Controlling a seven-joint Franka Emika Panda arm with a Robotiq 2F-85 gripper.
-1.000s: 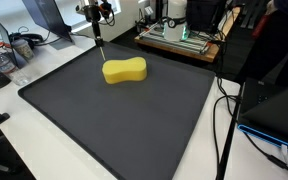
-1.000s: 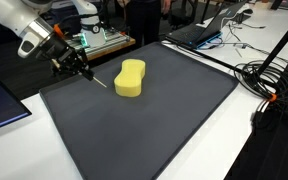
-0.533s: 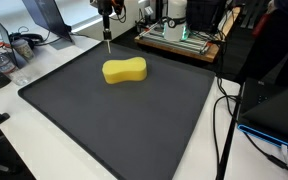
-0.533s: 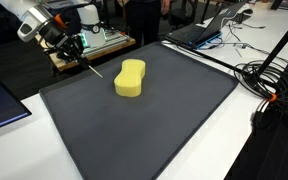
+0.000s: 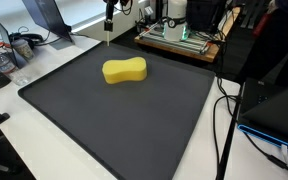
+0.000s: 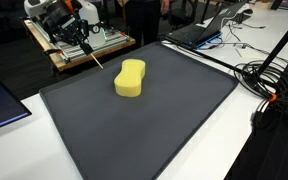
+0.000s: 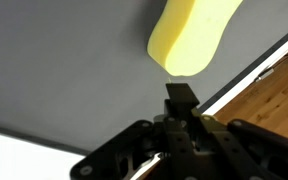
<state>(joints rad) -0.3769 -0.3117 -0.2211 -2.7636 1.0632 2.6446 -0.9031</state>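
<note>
A yellow peanut-shaped sponge lies on the black mat, toward its far side. My gripper hangs well above the mat's far edge, shut on a thin pale stick, perhaps a pen, that points down and is clear of the mat. In the wrist view the sponge lies ahead of the gripper, apart from it, and the stick's pale end pokes out between the fingers.
A wooden board with equipment stands behind the mat. Cables lie beside the mat, a laptop sits at its far corner, and a monitor and clutter stand on the white table.
The gripper has risen and drawn back from beside the sponge toward the mat's far edge, carrying the stick up with it. The sponge has not moved.
</note>
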